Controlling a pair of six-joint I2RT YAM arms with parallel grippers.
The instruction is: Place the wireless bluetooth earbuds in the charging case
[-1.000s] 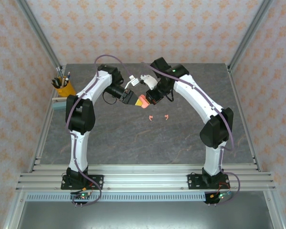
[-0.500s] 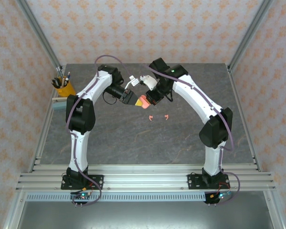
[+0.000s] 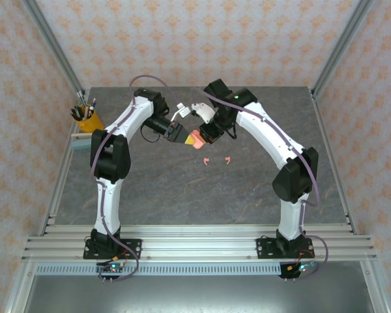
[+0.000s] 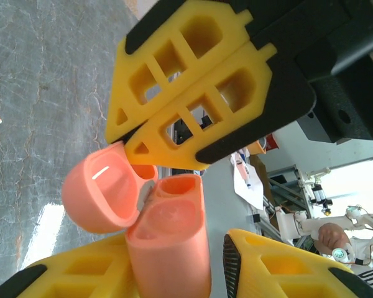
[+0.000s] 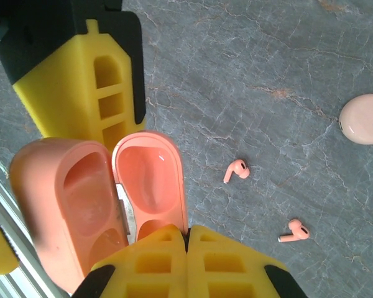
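The pink charging case (image 3: 195, 138) hangs in the air above the middle of the table with its lid swung open. My left gripper (image 4: 174, 251) is partly open around the case body (image 4: 171, 242), which stands between its yellow fingers. My right gripper (image 5: 188, 234) is shut, its fingertips pinching the rim of the open lid (image 5: 150, 177). Both wells of the case body (image 5: 81, 198) look empty. Two small pink earbuds (image 5: 237, 169) (image 5: 294, 230) lie loose on the grey table, just in front of the grippers (image 3: 207, 162) (image 3: 228, 160).
A second pink case (image 5: 363, 119), closed, lies on the table past the earbuds. A yellow pen cup (image 3: 86, 119) stands at the far left edge. Frame posts and patterned walls ring the table (image 3: 182, 195).
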